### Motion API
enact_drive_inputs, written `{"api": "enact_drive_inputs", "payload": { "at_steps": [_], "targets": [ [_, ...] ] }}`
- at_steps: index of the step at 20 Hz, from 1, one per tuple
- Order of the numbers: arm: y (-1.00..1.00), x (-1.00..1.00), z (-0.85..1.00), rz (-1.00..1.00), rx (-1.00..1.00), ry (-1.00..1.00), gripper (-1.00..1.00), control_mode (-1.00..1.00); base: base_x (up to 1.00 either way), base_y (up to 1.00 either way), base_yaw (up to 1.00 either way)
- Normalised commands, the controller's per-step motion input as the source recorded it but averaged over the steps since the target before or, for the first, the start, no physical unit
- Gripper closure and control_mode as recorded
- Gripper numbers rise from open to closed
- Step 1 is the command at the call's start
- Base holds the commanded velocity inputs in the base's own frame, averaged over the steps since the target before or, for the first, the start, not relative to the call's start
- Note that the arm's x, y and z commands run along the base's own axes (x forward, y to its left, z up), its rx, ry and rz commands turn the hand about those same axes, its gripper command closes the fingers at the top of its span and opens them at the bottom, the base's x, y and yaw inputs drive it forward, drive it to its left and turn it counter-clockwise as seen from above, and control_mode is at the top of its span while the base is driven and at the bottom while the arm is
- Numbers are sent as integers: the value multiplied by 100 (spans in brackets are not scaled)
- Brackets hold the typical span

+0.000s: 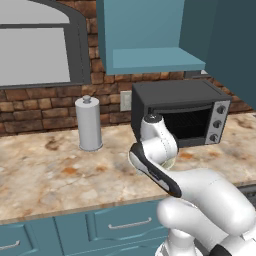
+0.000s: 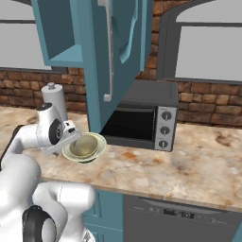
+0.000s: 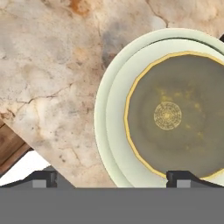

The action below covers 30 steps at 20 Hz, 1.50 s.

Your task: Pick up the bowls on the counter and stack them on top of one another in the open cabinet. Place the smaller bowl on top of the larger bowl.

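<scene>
1. Bowls sit nested on the surface (image 2: 198, 165): the smaller bowl (image 2: 83, 145), olive-yellow, rests inside the larger bowl (image 2: 96, 153), pale greenish-white, in front of the toaster oven (image 2: 142, 118) and back from the surface's front edge.
2. From the hand view, the smaller bowl (image 3: 175, 118) lies within the larger bowl (image 3: 111, 131), its yellow rim ringed by the pale one, with a round patterned mark at its bottom centre.
3. The claw (image 3: 111, 178) hangs above the left part of the bowls, its two dark tips set wide apart: one over the marble surface (image 3: 52, 87), the other over the rim of the smaller bowl. It is spread and holds nothing.
4. In the right base view the claw (image 2: 71, 137) is at the left edge of the larger bowl, just beside it; whether it touches cannot be told.
5. The cabinet (image 1: 155, 60) hangs above the toaster oven (image 1: 180, 112), its door (image 2: 111, 56) swung open and its light blue shelf visible.
6. A tall grey canister (image 1: 88, 124) stands upright against the brick wall (image 1: 40, 112), well to the left of the oven.
7. Teal drawers (image 1: 115, 225) with metal handles run below the surface (image 1: 50, 175).
8. In the left base view the arm covers most of the bowls; just a sliver of pale rim (image 1: 170, 162) peeks out beside it.
</scene>
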Motion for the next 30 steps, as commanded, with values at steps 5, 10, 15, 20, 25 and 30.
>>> {"api": "enact_drive_inputs", "payload": {
  "at_steps": [5,10,15,20,25,30],
  "targets": [
    [13,3,-22,0,0,-6,-100,-100,0,0,0],
    [13,23,-20,0,-1,-9,-100,-100,0,0,0],
    [3,30,-16,-2,-2,-4,-100,-100,0,0,0],
    [0,30,-9,-3,-2,0,-100,-100,0,0,0],
    [0,22,-8,0,0,-1,-100,-100,0,0,0],
    [1,17,-20,0,0,-4,-100,-100,0,0,0]
  ]
}}
